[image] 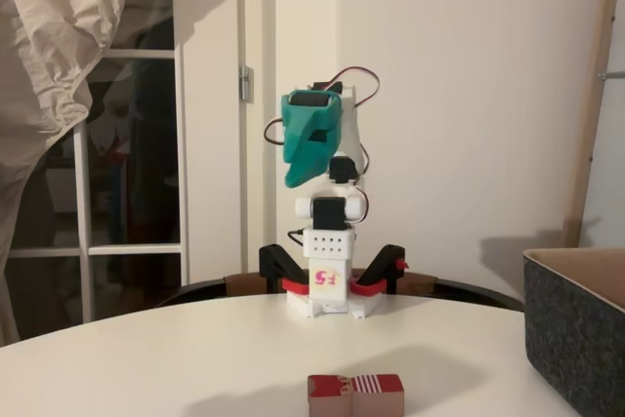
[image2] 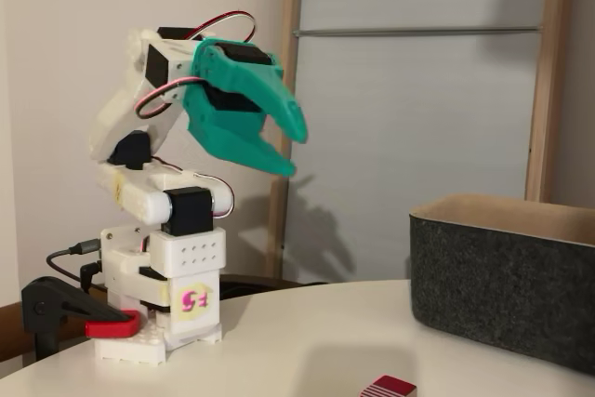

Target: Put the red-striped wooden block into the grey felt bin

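The red-striped wooden block (image: 355, 396) lies on the white table near the front edge, its striped patch to the right; a corner of the block (image2: 388, 387) peeks in at the bottom of the other fixed view. The grey felt bin (image: 576, 339) stands at the right, its tan inside showing above the rim (image2: 502, 295). My teal gripper (image2: 290, 148) is raised high over the arm's base, far above and behind the block, with its fingers apart and nothing between them. From the front, the gripper (image: 298, 161) points toward the camera, roughly level.
The arm's white base (image: 327, 285) is clamped at the far table edge by black and red clamps (image: 386, 271). The round white table (image: 195, 358) spreads between base, block and bin. A wall and a glass door stand behind.
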Controlling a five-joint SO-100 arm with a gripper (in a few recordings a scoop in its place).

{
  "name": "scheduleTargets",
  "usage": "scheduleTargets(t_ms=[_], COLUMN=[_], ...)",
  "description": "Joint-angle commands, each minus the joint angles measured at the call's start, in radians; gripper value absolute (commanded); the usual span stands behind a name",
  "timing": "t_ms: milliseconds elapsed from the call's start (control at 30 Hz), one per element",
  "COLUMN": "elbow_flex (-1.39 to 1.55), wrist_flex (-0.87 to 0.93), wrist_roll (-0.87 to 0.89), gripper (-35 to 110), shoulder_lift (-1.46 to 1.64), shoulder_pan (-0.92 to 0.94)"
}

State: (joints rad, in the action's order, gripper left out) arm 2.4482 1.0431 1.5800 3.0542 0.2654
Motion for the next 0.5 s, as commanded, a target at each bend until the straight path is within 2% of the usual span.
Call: scheduleTargets(t_ms=[0,233,467], elbow_flex=[-0.026,-0.054,-0.186], wrist_flex=[0.017,0.029,0.273], wrist_roll=[-0.021,-0.129,-0.296], gripper=[12,17,15], shoulder_lift=[-0.009,-0.141,-0.316], shoulder_pan=[-0.078,-0.195,-0.219])
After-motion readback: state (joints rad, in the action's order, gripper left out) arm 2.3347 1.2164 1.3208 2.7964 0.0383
